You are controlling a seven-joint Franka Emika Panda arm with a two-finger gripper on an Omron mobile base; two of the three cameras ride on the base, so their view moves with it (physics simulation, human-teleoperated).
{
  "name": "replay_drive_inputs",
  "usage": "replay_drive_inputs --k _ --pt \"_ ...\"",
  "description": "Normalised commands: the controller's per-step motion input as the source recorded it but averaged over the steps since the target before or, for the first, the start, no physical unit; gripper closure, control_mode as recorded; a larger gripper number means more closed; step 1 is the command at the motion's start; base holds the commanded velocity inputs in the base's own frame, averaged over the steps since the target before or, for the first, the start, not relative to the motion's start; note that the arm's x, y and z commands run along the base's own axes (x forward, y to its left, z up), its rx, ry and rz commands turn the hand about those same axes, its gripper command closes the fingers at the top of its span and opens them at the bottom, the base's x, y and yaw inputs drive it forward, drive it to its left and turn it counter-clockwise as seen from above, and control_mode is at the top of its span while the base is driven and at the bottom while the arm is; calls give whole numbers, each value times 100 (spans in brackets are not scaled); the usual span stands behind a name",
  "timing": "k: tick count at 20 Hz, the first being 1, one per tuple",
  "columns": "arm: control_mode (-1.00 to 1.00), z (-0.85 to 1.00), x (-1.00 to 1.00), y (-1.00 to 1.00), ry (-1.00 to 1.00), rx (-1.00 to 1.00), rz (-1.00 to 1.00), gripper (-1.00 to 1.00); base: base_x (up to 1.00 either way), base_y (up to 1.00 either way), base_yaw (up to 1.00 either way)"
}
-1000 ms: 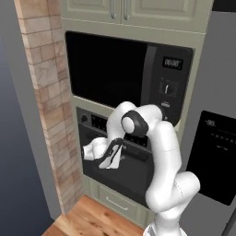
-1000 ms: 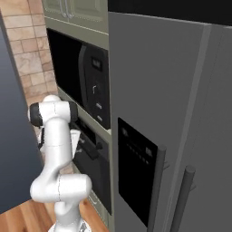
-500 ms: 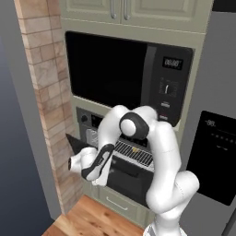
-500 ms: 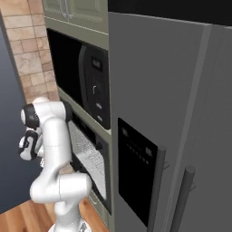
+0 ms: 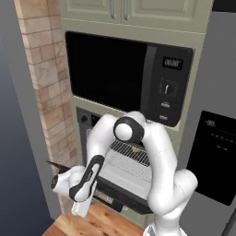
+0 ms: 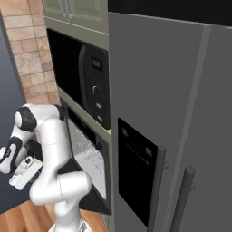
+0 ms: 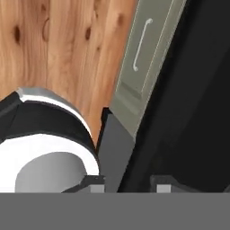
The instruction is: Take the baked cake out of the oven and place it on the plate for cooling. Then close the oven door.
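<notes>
Matt black oven door (image 7: 188, 112), wire racks (image 5: 131, 159), wood floor (image 7: 67, 49)

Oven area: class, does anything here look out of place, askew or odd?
Nothing looks spilled or damaged. The oven door hangs open, baring the wire rack, and a small tan cake sits at the back.

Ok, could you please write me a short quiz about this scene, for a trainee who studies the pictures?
1. True or false: the oven door hangs open.
2. What sits directly above the oven? A) a microwave B) a fridge C) a sink
3. Fill in: the wall left of the oven is made of ____.
Key: 1 true; 2 A, the microwave; 3 brick.
</notes>
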Motion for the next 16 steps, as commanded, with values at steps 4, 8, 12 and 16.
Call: replay_drive_inputs --k 4,8,12,16 --pt "-100 79 -45 -14 -17 5 3 -100 0 0 0" --pt "-100 100 -22 -52 -30 2 7 -100 0 0 0" --pt "-100 20 87 -100 -4 0 13 -100 0 0 0" --pt "-100 -9 100 -83 0 0 8 -100 0 0 0"
